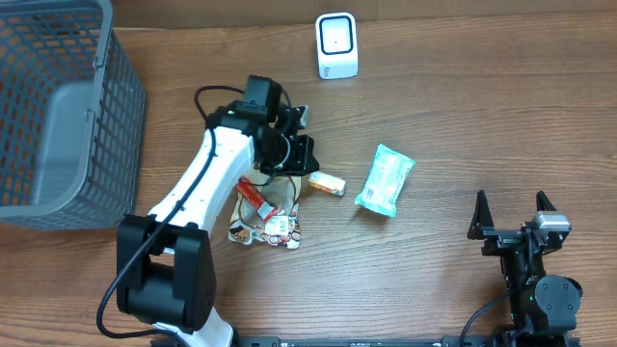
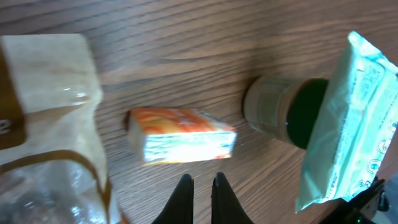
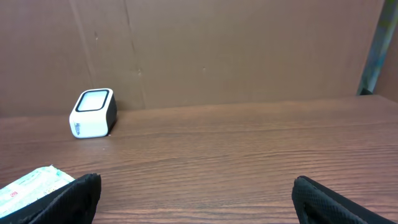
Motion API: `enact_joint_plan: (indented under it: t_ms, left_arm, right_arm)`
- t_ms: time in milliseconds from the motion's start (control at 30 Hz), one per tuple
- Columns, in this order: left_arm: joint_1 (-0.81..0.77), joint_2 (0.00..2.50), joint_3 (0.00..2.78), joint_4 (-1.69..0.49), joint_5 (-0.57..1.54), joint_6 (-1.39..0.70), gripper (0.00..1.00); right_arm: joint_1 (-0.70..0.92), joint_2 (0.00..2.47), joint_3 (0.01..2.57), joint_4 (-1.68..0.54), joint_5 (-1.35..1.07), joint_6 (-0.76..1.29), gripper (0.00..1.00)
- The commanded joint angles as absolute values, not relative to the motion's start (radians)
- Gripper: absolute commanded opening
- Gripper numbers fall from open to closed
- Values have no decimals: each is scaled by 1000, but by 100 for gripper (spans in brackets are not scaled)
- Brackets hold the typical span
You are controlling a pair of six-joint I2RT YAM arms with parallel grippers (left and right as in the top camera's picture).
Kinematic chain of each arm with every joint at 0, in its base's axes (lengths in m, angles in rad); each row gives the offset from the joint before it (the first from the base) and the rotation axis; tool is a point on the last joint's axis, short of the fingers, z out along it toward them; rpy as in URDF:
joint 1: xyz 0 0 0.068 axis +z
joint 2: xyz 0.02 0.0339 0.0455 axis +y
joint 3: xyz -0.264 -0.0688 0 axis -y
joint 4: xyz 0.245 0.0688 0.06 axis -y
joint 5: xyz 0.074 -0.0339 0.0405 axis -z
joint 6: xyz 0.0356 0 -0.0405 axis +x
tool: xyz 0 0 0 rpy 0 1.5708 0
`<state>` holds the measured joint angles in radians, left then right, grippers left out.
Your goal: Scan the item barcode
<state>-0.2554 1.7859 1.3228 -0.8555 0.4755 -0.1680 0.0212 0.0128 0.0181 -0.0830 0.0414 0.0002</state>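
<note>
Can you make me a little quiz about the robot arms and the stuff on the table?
1. True or false: the left gripper is holding the orange box.
2. Pick one. The teal packet is:
A. lying flat on the table
B. standing up on its edge
C. lifted in the air
3. Fill the gap: the right gripper has its jaws ____.

Key
1. False. It is shut on nothing, and the box lies on the table just past its fingertips.
2. A.
3. Open.
</note>
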Motion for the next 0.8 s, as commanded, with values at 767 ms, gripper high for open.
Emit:
enact_joint_plan:
  t_ms: [767]
  left_arm:
    - [-448, 1842, 1343, -788, 94, -367, 4]
  right_arm:
    - [17, 3, 8, -78, 50, 4, 100]
